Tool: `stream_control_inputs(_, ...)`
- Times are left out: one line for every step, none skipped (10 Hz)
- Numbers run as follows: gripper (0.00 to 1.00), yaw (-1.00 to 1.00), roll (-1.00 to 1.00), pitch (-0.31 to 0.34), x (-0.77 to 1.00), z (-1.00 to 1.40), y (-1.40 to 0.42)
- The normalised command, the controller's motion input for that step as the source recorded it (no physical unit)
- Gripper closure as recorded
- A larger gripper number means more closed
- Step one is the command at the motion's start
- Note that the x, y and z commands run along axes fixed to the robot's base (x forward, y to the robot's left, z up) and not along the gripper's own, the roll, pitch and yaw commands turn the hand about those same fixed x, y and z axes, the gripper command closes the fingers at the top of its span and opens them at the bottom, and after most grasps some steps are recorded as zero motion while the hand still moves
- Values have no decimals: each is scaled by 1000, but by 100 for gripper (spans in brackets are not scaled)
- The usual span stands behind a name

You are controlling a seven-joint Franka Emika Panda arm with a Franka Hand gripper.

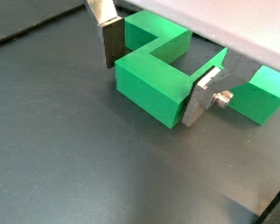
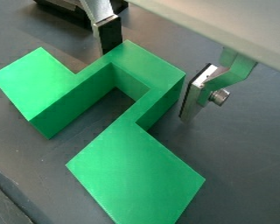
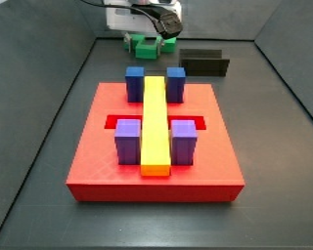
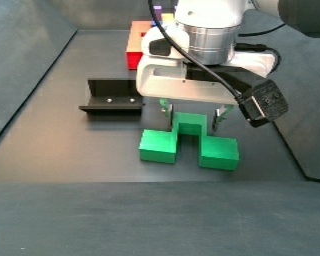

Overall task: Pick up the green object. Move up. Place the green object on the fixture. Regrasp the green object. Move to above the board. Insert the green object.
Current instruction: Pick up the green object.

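— So, what does the gripper (image 4: 191, 118) do?

— It is low over the green object (image 4: 187, 142), which lies on the dark floor. In both wrist views the silver fingers (image 1: 205, 94) stand on either side of the middle part, open, with a small gap; it holds nothing.

— Which step is this?

— I think the first one, the pick. Next the jaws must close on the middle part, then lift straight up.

— And after that?

— The fixture (image 4: 111, 98) stands near, beside the piece. The board (image 3: 154, 158) lies well apart, with its yellow bar (image 3: 156, 122).
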Motion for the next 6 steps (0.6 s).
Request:
stream_control_inputs(100, 0, 0, 0, 0, 0, 0)
stream_control_inputs(100, 0, 0, 0, 0, 0, 0)
stream_control_inputs(100, 0, 0, 0, 0, 0, 0)
stream_control_inputs(100, 0, 0, 0, 0, 0, 0)
stream_control_inputs(100, 0, 0, 0, 0, 0, 0)
stream_control_inputs(100, 0, 0, 0, 0, 0, 0)
